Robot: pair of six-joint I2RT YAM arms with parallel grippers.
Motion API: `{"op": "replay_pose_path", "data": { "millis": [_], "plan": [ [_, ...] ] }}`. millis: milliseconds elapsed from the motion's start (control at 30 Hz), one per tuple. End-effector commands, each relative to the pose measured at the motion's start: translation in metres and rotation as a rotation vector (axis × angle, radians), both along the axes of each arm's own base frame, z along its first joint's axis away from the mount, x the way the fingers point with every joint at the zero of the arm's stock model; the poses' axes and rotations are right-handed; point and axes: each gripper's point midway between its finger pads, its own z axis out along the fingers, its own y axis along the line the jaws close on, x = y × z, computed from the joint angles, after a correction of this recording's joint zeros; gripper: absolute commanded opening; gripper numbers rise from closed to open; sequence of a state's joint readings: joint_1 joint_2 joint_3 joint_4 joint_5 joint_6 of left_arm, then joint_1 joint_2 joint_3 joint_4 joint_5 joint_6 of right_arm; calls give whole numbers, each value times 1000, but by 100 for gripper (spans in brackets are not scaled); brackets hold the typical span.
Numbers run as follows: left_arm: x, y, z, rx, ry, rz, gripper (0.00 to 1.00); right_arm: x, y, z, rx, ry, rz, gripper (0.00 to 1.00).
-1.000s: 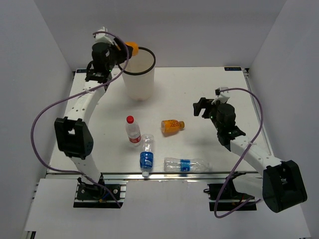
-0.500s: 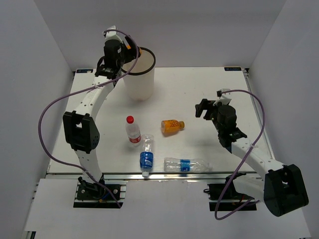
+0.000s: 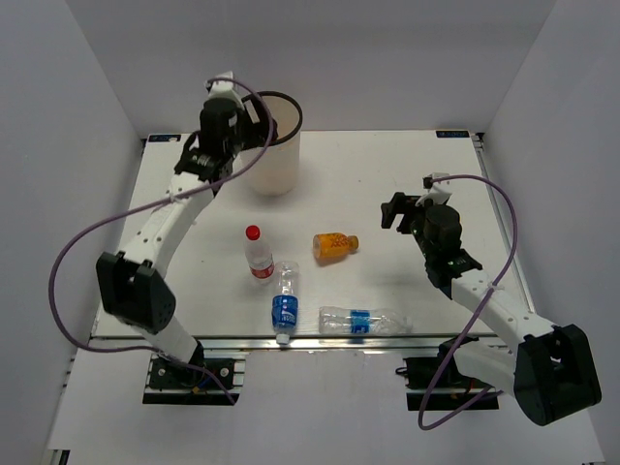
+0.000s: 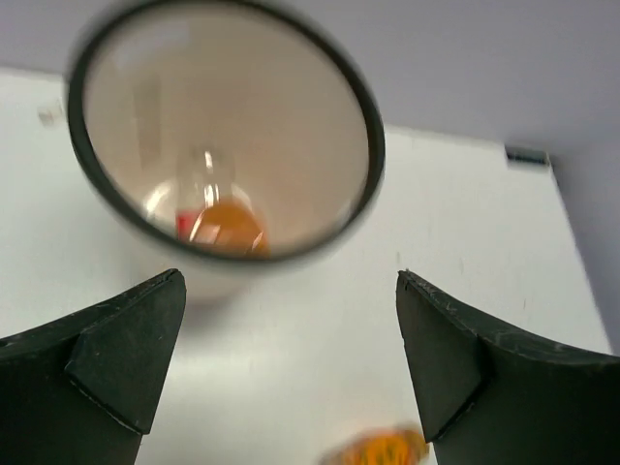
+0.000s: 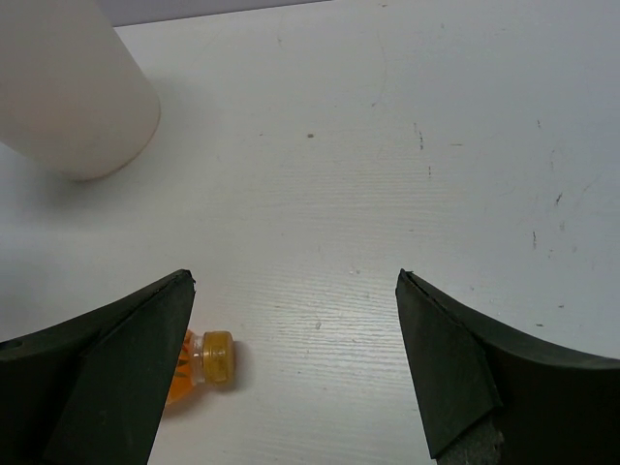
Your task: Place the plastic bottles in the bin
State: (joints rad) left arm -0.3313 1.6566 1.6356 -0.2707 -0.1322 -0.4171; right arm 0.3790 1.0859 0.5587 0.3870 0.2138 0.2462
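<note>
Now that your left gripper (image 4: 291, 291) has sprung wide over the white tapered plastic bin (image 4: 373, 165), the short orange plastic bottle (image 4: 229, 229) lies inside it, one fewer to fetch; your right gripper (image 5: 295, 286) hangs wide and empty, well apart from the bin.

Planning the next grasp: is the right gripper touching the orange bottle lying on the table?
Apart. The top external view shows a strip of bare table between the open right gripper and the orange bottle.
</note>
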Motion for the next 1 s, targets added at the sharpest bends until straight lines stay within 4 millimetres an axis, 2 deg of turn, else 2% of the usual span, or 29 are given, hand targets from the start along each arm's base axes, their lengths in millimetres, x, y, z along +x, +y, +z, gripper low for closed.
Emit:
{"op": "replay_pose_path", "data": {
  "millis": [0,33,67,100,133,167,300,433,467,567,800,967],
  "plan": [
    [-62,-7,-27,89,81,-53,98,2,-2,3,-10,-6,-6,89],
    [-74,-6,-35,104,101,-45,98,2,-4,2,-15,-3,-15,89],
    [-93,1,-32,120,101,-4,98,2,-6,2,-22,-1,-20,89],
    [-103,4,-38,105,123,22,98,2,-7,0,-26,1,-26,89],
    [-114,7,-57,114,167,32,98,3,-7,2,-28,-6,-28,89],
    [-128,8,-58,116,178,27,98,4,-8,2,-32,-8,-33,90],
    [-153,6,-70,144,224,29,98,6,-7,0,-39,-2,-25,89],
    [-179,-7,-105,217,314,-35,98,5,-4,-4,-38,11,-10,89],
    [-186,-4,-115,249,345,-22,98,4,-4,-4,-37,11,-10,89],
    [-194,2,-125,301,379,36,98,4,-3,-5,-32,4,-8,89],
    [-199,10,-123,326,366,96,98,2,-3,-5,-34,10,-1,89],
    [-209,16,-133,347,413,105,98,1,-5,-5,-41,2,-10,89]
  ]
}}
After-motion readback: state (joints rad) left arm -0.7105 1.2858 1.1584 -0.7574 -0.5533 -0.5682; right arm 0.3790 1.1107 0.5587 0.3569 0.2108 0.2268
